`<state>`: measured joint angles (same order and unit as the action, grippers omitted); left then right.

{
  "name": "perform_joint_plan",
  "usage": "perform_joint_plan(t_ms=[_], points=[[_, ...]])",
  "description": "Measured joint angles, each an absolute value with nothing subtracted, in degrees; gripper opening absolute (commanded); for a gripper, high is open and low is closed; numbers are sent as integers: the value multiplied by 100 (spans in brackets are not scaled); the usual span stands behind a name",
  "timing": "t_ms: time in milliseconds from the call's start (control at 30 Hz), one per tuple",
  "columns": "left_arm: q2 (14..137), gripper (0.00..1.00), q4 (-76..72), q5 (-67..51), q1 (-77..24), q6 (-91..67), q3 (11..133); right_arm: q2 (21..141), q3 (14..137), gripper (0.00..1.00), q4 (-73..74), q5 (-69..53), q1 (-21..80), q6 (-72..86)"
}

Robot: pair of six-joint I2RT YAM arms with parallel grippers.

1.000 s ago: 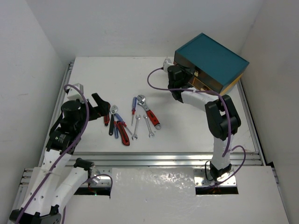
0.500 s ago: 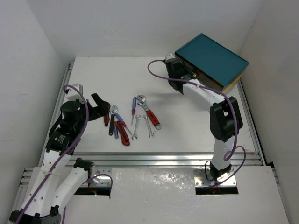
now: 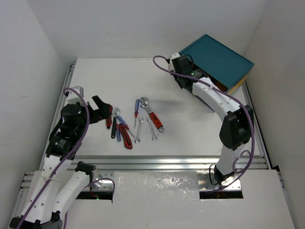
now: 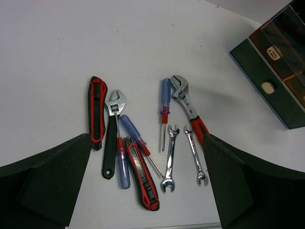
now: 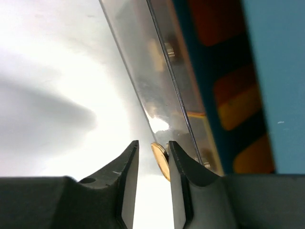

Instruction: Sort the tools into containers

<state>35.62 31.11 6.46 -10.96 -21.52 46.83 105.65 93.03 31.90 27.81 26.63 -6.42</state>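
Right pincer: partly open around the cream knob of a smoky translucent drawer, one finger on each side, knob seen edge-on between them. Drawer front standing proud of the teal-topped chest, with orange drawers set back behind it. Chest at the far right corner of the worktop, yellow side edge toward the right wall, little room on that side.

Left pincer: spread wide, holding nothing, high over the left of the worktop, just beside the tools.

Tools lying flat in one cluster left of centre:
- two red-and-black handles
- black-handled adjustable wrench
- blue screwdrivers
- red-handled adjustable wrench
- two silver spanners, side by side

Bare worktop between cluster and chest, more toward the far wall. Metal rail along the near edge.
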Motion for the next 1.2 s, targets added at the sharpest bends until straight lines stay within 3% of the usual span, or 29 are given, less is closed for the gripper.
perform_joint_plan(t_ms=[100, 167, 233, 533, 733, 867, 1067, 1200], points=[[3548, 100, 3111, 668, -1098, -2152, 4683, 10455, 9299, 44, 3354, 2368, 2665, -390], [3546, 100, 3111, 683, -1098, -2152, 4683, 10405, 9282, 46, 3428, 2165, 2674, -248], [3546, 100, 3111, 694, -1098, -2150, 4683, 10377, 9279, 62, 3459, 2027, 2676, -132], [3544, 100, 3118, 860, -1098, -2158, 4683, 10175, 9467, 69, 4036, 1273, 2834, 607], [3522, 100, 3170, 1146, -1098, -2259, 4683, 9502, 8851, 70, 3767, 1525, 3957, 1525], [3524, 100, 3221, 1253, -1098, -2287, 4683, 9714, 8818, 71, 3481, 1959, 4716, 1776], [3566, 100, 3242, 1269, -1098, -2300, 4683, 10359, 9002, 67, 3518, 2016, 4475, 1776], [3573, 100, 3264, 1326, -1098, -2307, 4683, 11177, 9887, 56, 3693, 1594, 4423, 1885]])
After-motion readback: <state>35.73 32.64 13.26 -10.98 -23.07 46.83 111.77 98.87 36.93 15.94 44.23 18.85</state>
